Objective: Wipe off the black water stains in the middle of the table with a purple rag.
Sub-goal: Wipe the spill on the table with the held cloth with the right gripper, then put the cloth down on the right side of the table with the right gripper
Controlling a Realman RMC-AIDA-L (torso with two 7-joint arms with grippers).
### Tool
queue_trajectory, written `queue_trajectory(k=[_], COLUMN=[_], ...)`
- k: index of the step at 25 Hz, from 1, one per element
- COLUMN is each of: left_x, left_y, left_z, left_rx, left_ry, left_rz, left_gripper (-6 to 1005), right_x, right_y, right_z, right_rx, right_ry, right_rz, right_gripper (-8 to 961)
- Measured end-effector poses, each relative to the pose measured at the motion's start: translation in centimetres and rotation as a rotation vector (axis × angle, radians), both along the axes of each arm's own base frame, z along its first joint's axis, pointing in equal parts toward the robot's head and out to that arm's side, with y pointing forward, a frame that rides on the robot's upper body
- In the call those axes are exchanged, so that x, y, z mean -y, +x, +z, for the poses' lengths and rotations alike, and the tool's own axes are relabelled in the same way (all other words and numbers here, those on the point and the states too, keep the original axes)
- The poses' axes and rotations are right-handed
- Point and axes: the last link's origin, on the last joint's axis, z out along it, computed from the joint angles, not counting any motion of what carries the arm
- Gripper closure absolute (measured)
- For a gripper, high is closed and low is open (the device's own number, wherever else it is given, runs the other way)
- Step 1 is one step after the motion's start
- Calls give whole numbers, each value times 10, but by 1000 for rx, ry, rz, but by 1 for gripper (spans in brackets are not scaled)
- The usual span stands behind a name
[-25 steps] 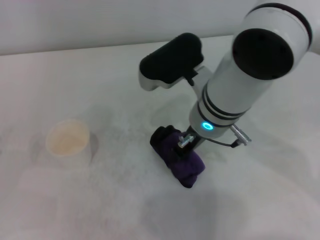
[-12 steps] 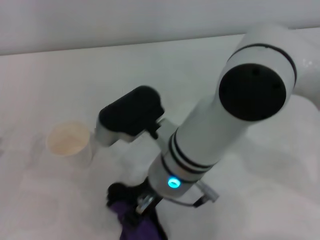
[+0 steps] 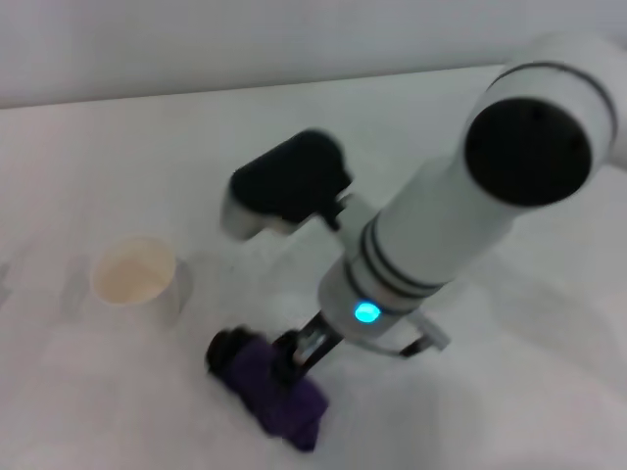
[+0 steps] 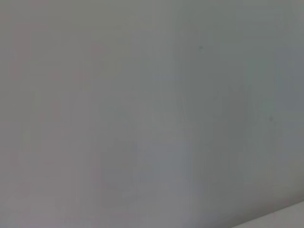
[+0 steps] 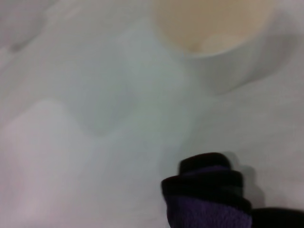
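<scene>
In the head view the purple rag [image 3: 270,394] lies bunched on the white table [image 3: 98,147], near the front and just left of centre. My right gripper [image 3: 302,350] comes down onto its top and is shut on it. In the right wrist view the purple rag [image 5: 209,202] shows its black edging at the picture's lower edge. The black water stains show in no view; the table beside the rag looks white. My left gripper is out of view, and the left wrist view shows only a plain grey surface.
A white paper cup [image 3: 134,277] stands upright to the left of the rag, a short way off; the same paper cup [image 5: 213,33] fills the top of the right wrist view. The right arm's thick white forearm [image 3: 460,215] hangs over the table's middle.
The right arm dragged the rag from the table's centre toward the near left, then pulled it a little way back toward the middle. The cup has not moved.
</scene>
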Motion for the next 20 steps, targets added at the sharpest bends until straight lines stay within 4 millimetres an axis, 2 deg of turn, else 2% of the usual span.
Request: queue_trajectory(k=[9,15,20], left_x=[-4,-6,-6], left_y=[2,2,1], left_z=[-3,-5,-4], left_rx=[3,3,10], left_ry=[-4,-4,14], left_rz=[0,14,22], left_gripper=[123,123,123], right_x=[-45,-59,-67], right_y=[64,106,126], right_z=[69,120,148], right_rx=[120,158,162], right_ry=[202,315,380], right_rz=[-118,-206,-250], right_gripper=[862,861,861])
